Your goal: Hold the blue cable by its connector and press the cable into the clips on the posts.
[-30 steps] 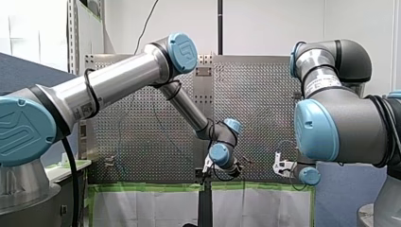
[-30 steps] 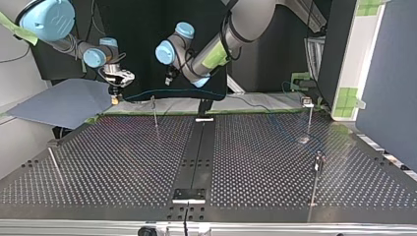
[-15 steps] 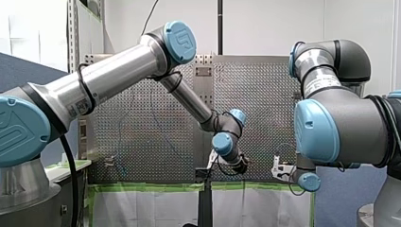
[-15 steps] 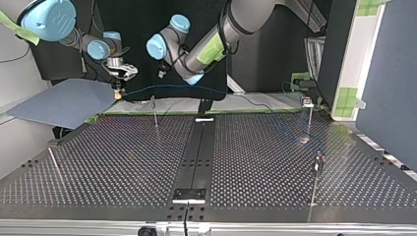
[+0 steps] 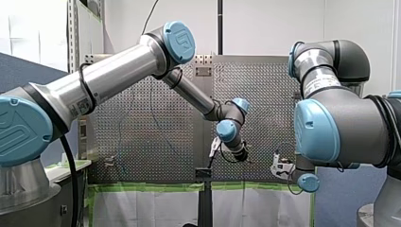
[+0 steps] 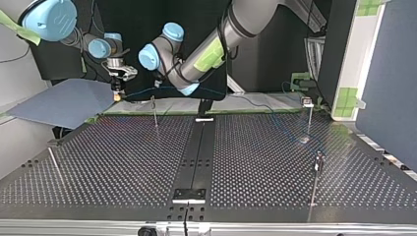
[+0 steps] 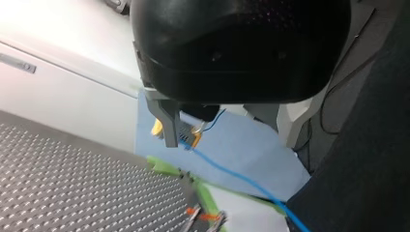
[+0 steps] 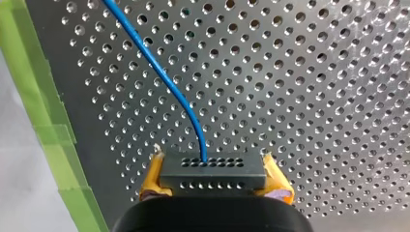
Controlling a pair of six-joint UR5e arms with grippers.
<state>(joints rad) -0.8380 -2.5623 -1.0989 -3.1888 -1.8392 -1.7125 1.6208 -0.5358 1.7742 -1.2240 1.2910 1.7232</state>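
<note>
Blue cable [image 8: 167, 84] conn. [image 8: 212, 173] in right gripper [image 8: 214, 180]

front camera looked from behind me over the table [image 6: 123, 162]; top one faced me across it, high up; both wrist cameras sat close, sharing the blue cable [image 8: 164, 79].

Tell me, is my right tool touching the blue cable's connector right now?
Touching. The right wrist view shows the yellow pads of my right tool pressed against both ends of the black connector, with no gap.

White wall [image 5: 274, 23], blue partition [image 6: 388, 73]
</note>
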